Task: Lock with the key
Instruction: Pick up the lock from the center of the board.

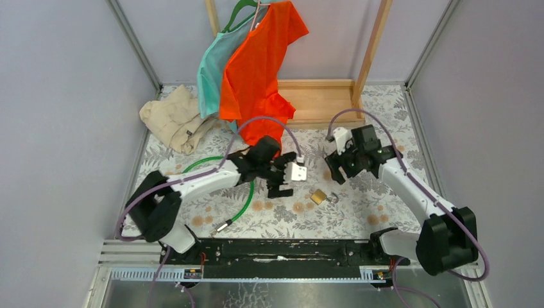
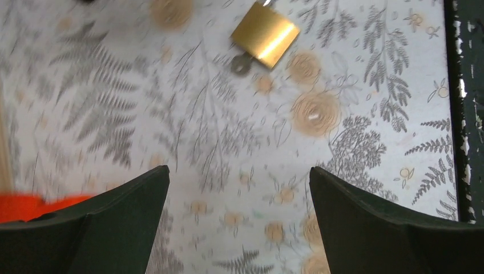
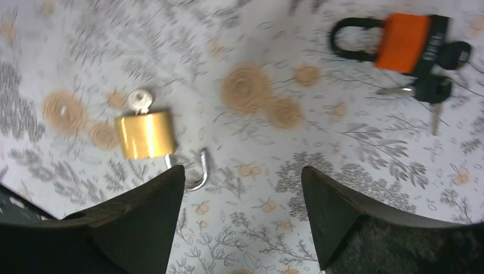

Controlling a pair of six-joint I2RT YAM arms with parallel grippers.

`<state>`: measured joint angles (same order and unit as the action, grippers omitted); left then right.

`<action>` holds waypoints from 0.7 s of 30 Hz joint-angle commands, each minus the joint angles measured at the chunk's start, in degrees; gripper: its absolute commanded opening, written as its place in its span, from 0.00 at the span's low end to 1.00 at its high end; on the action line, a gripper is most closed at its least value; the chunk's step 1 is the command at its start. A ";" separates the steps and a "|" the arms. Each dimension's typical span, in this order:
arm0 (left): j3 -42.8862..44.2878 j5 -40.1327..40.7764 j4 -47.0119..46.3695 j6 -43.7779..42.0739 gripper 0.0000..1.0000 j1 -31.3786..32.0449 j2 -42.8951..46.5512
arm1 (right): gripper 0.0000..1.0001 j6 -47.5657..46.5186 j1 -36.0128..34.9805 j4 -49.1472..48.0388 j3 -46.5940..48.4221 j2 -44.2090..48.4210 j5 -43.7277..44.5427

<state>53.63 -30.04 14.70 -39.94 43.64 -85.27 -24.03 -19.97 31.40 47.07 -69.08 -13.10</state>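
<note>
Right wrist view: a padlock (image 3: 406,41), with an orange body and a black shackle, lies flat on the patterned tablecloth (image 3: 268,228) in the upper right of the frame. No finger touches it. A bunch of black-headed keys (image 3: 439,80) lies just beside it, lower right; contact cannot be judged through the blur.

- Brass padlock (image 3: 144,135): left of centre, well apart from the orange padlock. A bare metal key head (image 3: 139,100) sits against its upper edge. Its shackle (image 3: 200,174) swings free at the lower right, so it is unlocked.
- Right gripper (image 3: 242,171): fingers spread wide with nothing between them. It hovers over bare cloth between the two padlocks.

Left wrist view:
- Left gripper (image 2: 240,171): fingers likewise spread apart and holding nothing.
- The padlock (image 2: 265,34) is at top centre, clear of both fingers.
- A strip of orange fabric (image 2: 34,205) shows at the lower left edge.

Top external view:
- The padlock (image 1: 317,196) lies at centre, below and between the two grippers.
- Left gripper (image 1: 281,179) is up and left of it; right gripper (image 1: 337,168) is up and right.
- The orange padlock cannot be made out here.
- A green cable (image 1: 247,192) curves under the left arm.
- Upper centre: an orange T-shirt (image 1: 256,77) and a teal shirt (image 1: 212,70) hang from a wooden rack (image 1: 321,99).
- A beige cloth (image 1: 173,119) is bunched at the left.
</note>
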 commanded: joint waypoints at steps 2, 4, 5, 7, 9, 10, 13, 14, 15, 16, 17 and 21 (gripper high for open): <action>9.40 -3.32 1.20 -9.12 1.00 6.60 -10.36 | 0.81 7.94 9.08 -0.38 6.56 -5.39 -2.83; 13.49 -4.39 3.29 -10.56 1.00 8.17 -15.32 | 0.81 8.57 12.16 -0.53 6.32 -6.04 -3.33; 15.64 -5.10 5.27 -11.00 1.00 8.71 -17.48 | 0.81 8.71 13.51 -0.66 5.86 -5.86 -4.29; 19.47 -6.57 7.81 -11.77 1.00 9.58 -21.88 | 0.81 8.66 14.90 -0.37 5.52 -5.37 -5.47; 23.15 -6.77 10.44 -12.90 1.00 10.57 -25.95 | 0.81 8.53 15.71 -0.25 5.42 -4.84 -5.80; 25.07 -6.53 12.06 -13.73 1.00 11.10 -27.76 | 0.81 8.46 16.13 -0.29 5.32 -4.65 -5.61; 29.44 -5.49 15.31 -15.81 1.00 12.05 -32.43 | 0.81 8.05 16.94 -0.36 4.88 -4.00 -4.52; 30.50 -5.26 16.19 -16.57 1.00 12.15 -33.69 | 0.81 7.96 17.04 -0.33 4.73 -3.71 -4.49; 31.49 -5.06 16.79 -17.04 0.99 12.26 -34.67 | 0.81 7.85 17.25 -0.17 4.66 -3.43 -4.59; 32.18 -4.83 17.34 -17.48 0.97 12.39 -35.62 | 0.81 7.67 17.36 -0.09 4.62 -3.08 -4.75; 32.70 -4.77 18.05 -18.23 0.96 12.43 -36.40 | 0.81 7.43 17.51 -0.01 4.49 -2.75 -4.97; 32.63 -3.90 18.61 -19.71 0.84 13.17 -37.94 | 0.82 7.09 17.92 0.10 3.92 -1.56 -4.93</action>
<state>85.60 -35.20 29.98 -55.42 55.81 -121.30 -16.67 -2.66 31.00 51.24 -73.34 -17.04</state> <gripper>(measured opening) 0.894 0.815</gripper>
